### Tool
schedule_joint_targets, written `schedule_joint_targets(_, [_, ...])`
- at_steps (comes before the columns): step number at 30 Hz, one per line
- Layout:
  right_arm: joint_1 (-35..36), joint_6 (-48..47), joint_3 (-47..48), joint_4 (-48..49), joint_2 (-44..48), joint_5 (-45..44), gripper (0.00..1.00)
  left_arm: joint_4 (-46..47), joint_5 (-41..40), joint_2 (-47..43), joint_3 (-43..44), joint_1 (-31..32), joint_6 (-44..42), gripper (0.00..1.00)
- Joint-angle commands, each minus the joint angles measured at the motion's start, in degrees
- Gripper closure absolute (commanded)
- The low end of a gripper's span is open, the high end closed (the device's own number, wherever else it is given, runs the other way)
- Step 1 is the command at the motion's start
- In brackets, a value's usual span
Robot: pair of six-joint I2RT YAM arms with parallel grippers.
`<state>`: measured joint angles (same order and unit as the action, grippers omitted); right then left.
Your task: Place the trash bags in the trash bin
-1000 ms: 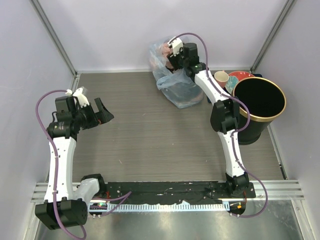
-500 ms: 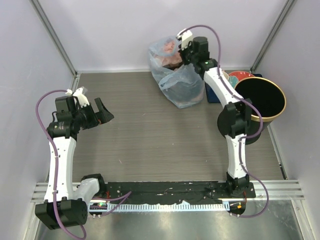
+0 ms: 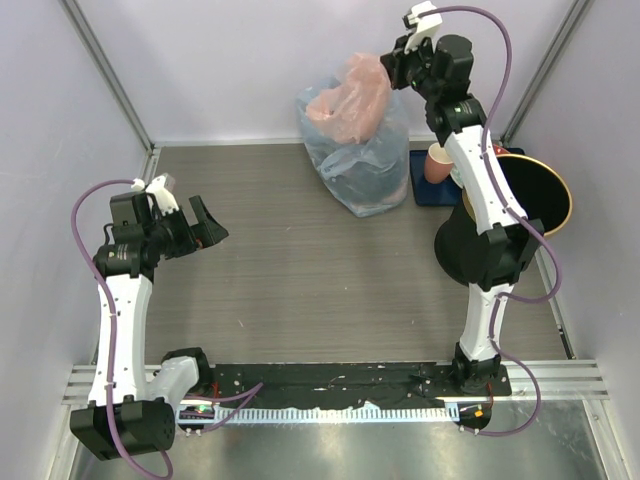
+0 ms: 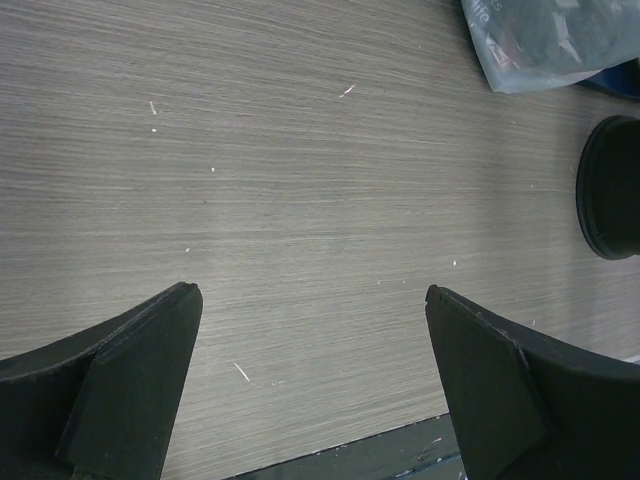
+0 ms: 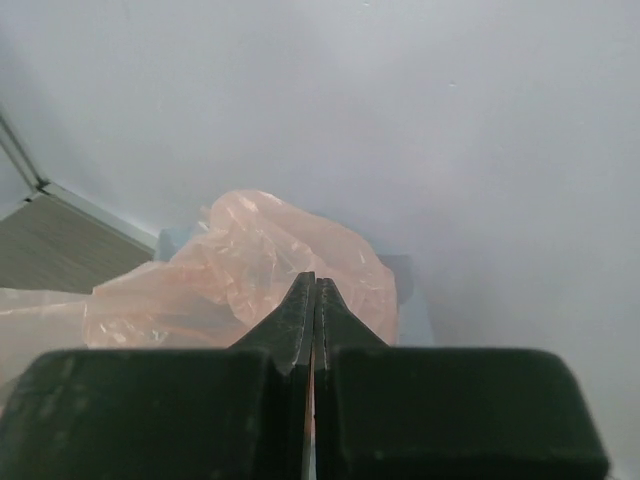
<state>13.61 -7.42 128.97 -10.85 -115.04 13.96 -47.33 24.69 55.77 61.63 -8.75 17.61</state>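
Observation:
A crinkly pale-pink trash bag (image 3: 352, 98) hangs raised above the bluish bag at the back of the table. My right gripper (image 3: 392, 66) is shut on its upper right edge. In the right wrist view the jaws (image 5: 315, 287) are pressed together with pink film (image 5: 245, 265) spreading out beyond them. The black trash bin (image 3: 541, 196) with its gold rim stands at the right, mostly hidden behind my right arm. Far to the left, my left gripper (image 3: 210, 226) hovers open over bare table, and its wrist view (image 4: 311, 292) shows nothing between the fingers.
A bluish translucent bag (image 3: 365, 172) stuffed with contents stands at the back centre, also in the left wrist view (image 4: 545, 40). A dark blue tray (image 3: 428, 188) with a paper cup (image 3: 437, 163) lies between it and the bin. White walls close the back and sides.
My right gripper closed on the pink bag inside the bluish bag and rose up and to the right, drawing it out. The left arm has not moved.

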Motion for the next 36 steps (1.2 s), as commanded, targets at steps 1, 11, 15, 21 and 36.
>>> schedule_joint_targets(1, [-0.42,7.24,2.43,1.62,3.06,6.33,0.99,1.98,1.77,-1.1,0.69,-0.21,-0.9,0.0])
schedule_joint_targets(11, [2.56,24.01,-1.43,4.44,12.37,22.42,0.99,9.17,19.95,-1.45,3.32,-0.21,-10.04,0.0])
schedule_joint_targets(15, [5.89,26.66,-4.77,4.09,16.67,25.06,0.99,12.87,24.52,-0.49,5.08,-0.21,-9.7,0.0])
schedule_joint_targets(21, [9.07,34.91,-13.81,5.84,20.47,29.89,0.99,20.87,35.61,-1.36,3.33,-0.21,-4.87,0.0])
schedule_joint_targets(36, [8.28,-6.02,-57.68,-13.84,24.6,20.25,0.59,6.56,29.19,1.17,-8.89,-0.12,-33.68,0.01])
